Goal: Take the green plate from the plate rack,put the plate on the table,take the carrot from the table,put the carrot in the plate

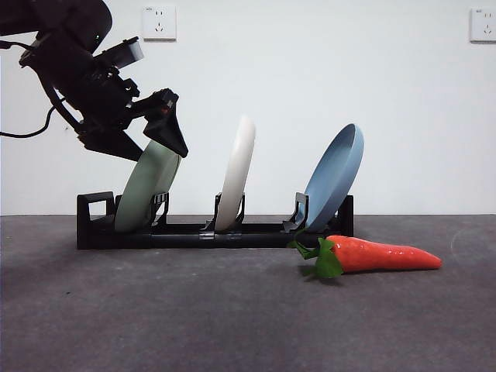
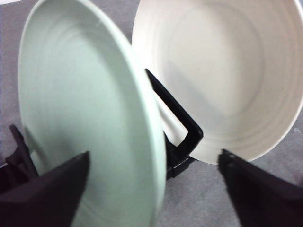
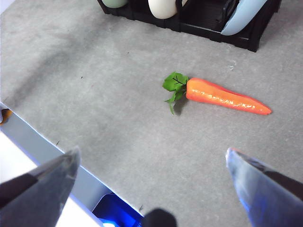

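Observation:
The green plate point(image 1: 146, 190) leans in the left slot of the black plate rack point(image 1: 194, 235). My left gripper point(image 1: 166, 141) hangs at the plate's top rim. In the left wrist view the left gripper point(image 2: 154, 156) is open, its jaws wide apart on either side of the green plate point(image 2: 85, 113), not closed on it. The carrot point(image 1: 381, 254) lies on the table point(image 1: 155, 310) in front of the rack's right end. My right gripper point(image 3: 151, 156) is open above the table, well back from the carrot point(image 3: 227, 97), holding nothing.
A cream-white plate point(image 1: 237, 172) stands in the rack's middle slot and a blue plate point(image 1: 335, 177) in its right one. The white plate point(image 2: 222, 80) sits to the right of the green one. The table's edge point(image 3: 42, 151) runs below the right gripper.

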